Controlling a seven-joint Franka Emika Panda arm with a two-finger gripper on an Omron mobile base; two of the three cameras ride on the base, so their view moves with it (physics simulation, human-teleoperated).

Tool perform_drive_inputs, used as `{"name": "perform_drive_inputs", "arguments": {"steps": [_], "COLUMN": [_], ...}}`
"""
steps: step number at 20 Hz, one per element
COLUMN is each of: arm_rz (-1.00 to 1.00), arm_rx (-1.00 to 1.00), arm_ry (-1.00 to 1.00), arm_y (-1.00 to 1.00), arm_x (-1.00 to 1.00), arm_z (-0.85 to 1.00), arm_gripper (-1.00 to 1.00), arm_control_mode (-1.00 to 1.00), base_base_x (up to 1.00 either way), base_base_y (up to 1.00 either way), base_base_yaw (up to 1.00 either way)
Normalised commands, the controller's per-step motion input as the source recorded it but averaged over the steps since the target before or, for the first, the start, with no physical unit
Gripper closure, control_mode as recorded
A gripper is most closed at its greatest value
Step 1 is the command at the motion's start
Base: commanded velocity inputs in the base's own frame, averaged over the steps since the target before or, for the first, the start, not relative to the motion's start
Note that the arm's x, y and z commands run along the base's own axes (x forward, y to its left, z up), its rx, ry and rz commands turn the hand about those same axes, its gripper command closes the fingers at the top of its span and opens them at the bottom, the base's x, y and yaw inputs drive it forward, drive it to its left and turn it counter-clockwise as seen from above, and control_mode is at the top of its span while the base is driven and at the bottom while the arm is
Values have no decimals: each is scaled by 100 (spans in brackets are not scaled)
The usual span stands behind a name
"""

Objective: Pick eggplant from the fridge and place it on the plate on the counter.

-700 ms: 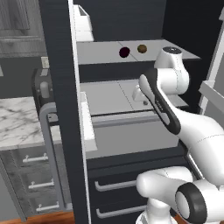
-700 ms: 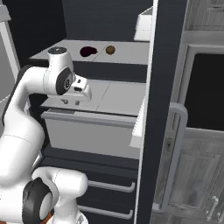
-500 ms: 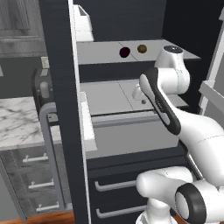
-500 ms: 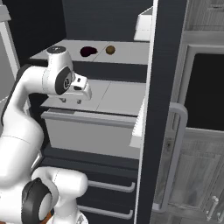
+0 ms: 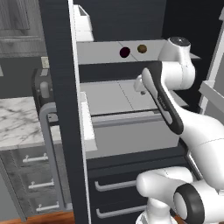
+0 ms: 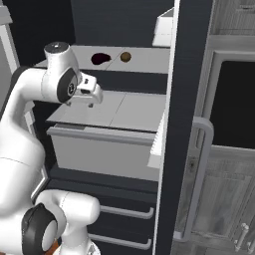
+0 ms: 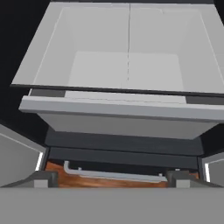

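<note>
The dark purple eggplant (image 5: 124, 52) (image 6: 100, 58) lies on the pale upper shelf of the open fridge (image 5: 109, 98) (image 6: 124, 112), with an orange-brown ball (image 5: 141, 48) (image 6: 126, 57) just to its right. My gripper (image 6: 85, 99) (image 7: 113, 179) hangs below that shelf's level, in front of it, over the grey bin (image 7: 127, 87). It is open and nothing sits between its fingers. The hand points down at the bin and the drawers beneath. A strip of marble counter (image 5: 17, 127) lies left of the fridge door. The plate is out of view.
The open fridge door (image 5: 59, 109) (image 6: 187, 124) with its grey bar handle (image 5: 48, 140) (image 6: 199, 174) stands edge-on beside the shelves. A white bin is fixed to the inside of the door. Lower drawers (image 5: 127, 183) (image 6: 124, 214) are closed.
The arm has risen a little, lifting the hand closer to the level of the upper shelf. The eggplant and the ball have not moved, and the gripper has stayed open.
</note>
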Motion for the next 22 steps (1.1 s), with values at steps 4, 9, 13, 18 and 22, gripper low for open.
{"name": "perform_drive_inputs", "arguments": {"steps": [4,9,13,18,22], "arm_rz": [0,0,-2,-4,-4], "arm_rx": [0,0,0,0,0], "arm_ry": [-7,-11,-17,-16,-26], "arm_y": [4,1,8,9,7], "arm_x": [3,14,23,28,33], "arm_z": [50,44,42,32,21], "arm_gripper": [-100,-100,-100,-100,-100], "arm_control_mode": [-100,-100,-100,-100,-100], "base_base_x": [0,0,0,0,0], "base_base_y": [0,0,0,0,0], "base_base_yaw": [0,0,0,0,0]}}
